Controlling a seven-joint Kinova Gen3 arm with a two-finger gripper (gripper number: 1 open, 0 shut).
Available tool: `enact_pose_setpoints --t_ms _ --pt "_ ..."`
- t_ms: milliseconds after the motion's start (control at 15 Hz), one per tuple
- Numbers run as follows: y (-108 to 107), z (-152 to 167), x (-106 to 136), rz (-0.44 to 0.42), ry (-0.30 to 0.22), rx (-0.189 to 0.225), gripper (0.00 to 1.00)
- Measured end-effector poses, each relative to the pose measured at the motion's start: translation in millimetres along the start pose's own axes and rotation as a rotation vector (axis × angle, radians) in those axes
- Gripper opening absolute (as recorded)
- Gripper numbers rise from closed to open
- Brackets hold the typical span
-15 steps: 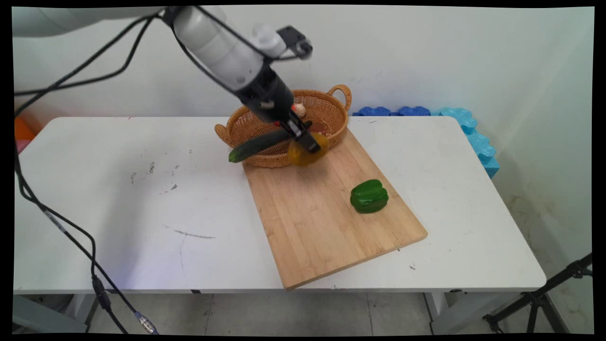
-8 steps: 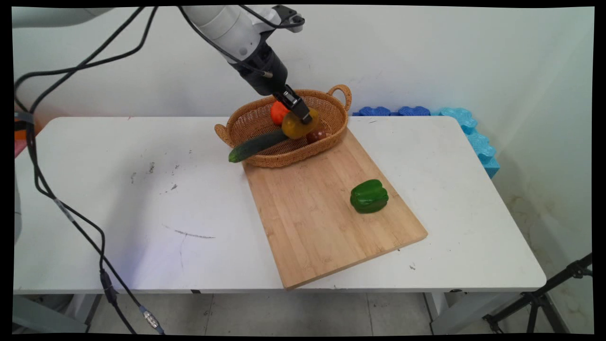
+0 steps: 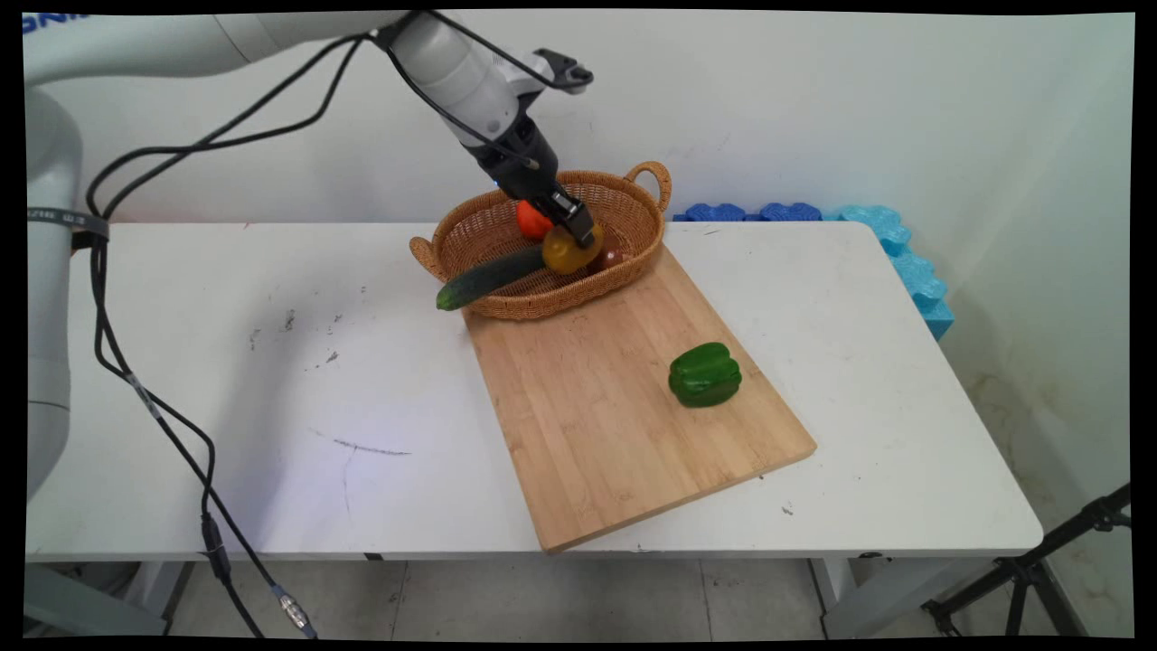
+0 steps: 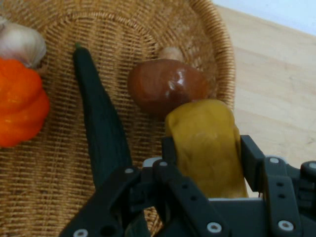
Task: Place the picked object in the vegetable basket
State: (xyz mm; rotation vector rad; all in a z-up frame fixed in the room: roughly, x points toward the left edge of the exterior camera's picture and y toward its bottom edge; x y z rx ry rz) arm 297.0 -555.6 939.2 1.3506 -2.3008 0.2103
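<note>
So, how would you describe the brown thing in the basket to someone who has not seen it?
Find the wicker basket at the table's far side, touching the wooden board. Inside lies a glossy brown mushroom with a pale stem, between the dark cucumber and the yellow pepper the fingers hold.

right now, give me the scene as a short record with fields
gripper: shut on yellow bell pepper, held over the basket's near side
basket: wicker basket at the table's far side, touching the board's far end
in basket: orange bell pepper, mushroom, garlic bulb
cucumber: lies in the basket, one end sticking out over the rim
cutting board: wooden, on white table
on board: green bell pepper
</note>
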Motion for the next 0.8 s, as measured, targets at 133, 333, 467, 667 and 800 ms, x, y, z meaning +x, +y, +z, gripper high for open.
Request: enact_pose_setpoints --t_ms 133,333,467,667,800 --pt "-2.8 11.6 -0.4 -0.009 -0.007 0.006 0.0" --pt "-6.1 25.4 -1.1 -0.018 -0.012 0.014 0.0" --pt "-6.9 30.9 -1.4 -0.02 -0.012 0.018 1.0" --pt "-7.0 35.8 -1.6 -0.022 -0.01 0.021 1.0" --pt "-5.1 37.3 -1.7 -0.02 -0.006 0.017 1.0"
